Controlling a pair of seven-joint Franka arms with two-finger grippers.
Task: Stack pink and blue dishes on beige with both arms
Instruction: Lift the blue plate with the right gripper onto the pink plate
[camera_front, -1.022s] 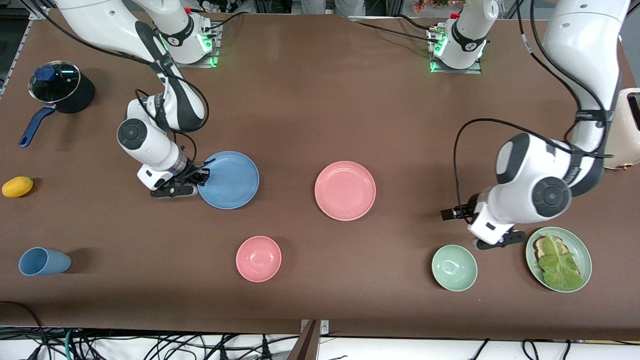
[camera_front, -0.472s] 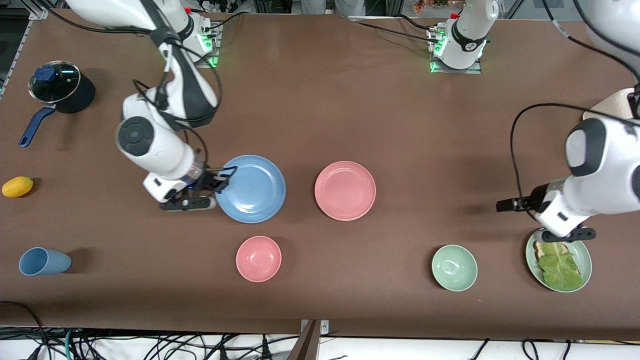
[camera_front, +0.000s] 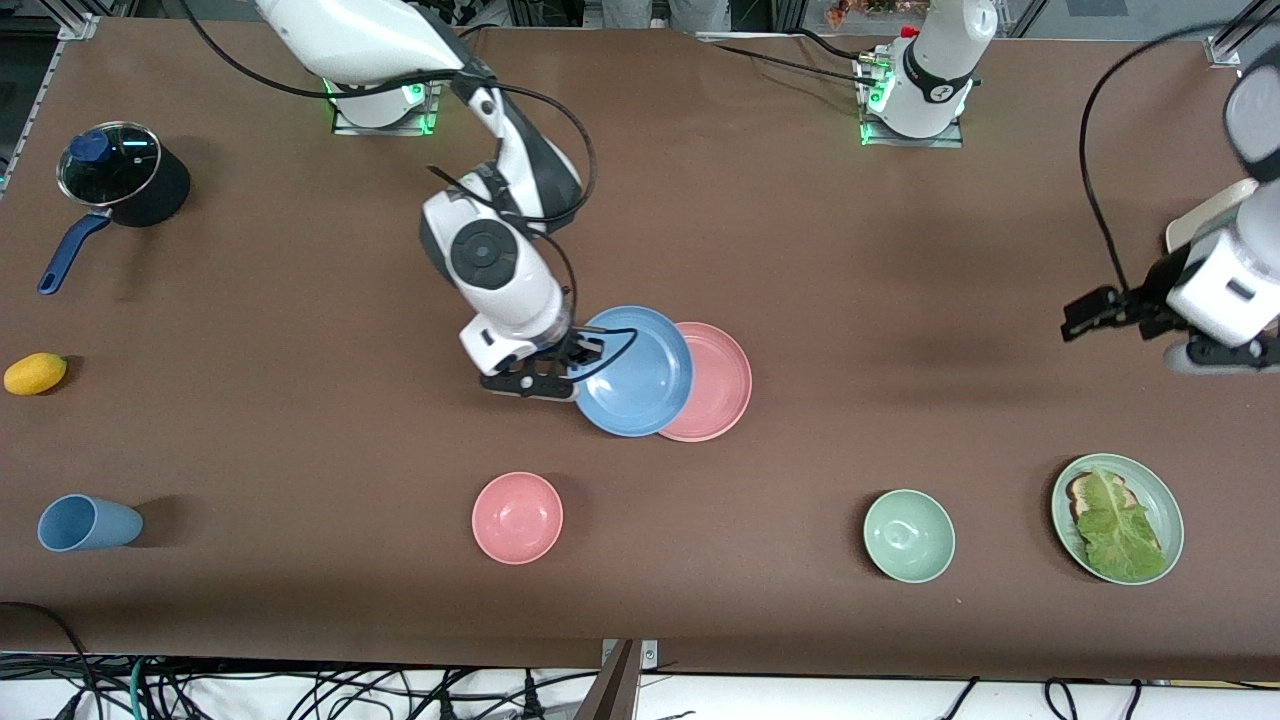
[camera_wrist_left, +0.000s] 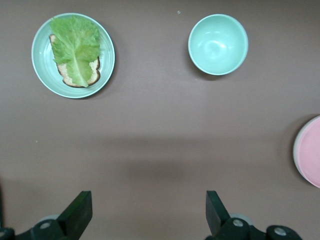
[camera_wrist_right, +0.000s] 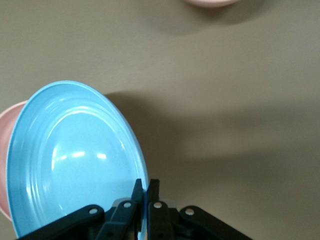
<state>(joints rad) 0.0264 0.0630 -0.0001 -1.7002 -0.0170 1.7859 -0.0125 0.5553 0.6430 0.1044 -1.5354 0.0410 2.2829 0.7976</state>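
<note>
Two plates overlap at table centre: right gripper (camera_front: 585, 358) pinches the blue plate (camera_front: 640, 370) by its nine-o'clock rim, over the pink plate (camera_front: 715, 385). Left gripper (camera_front: 1110, 310) hangs open, empty. Next, probably centre and release.

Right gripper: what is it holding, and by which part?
The right gripper pinches the blue plate by its rim, over the pink plate. The left gripper holds nothing.
</note>
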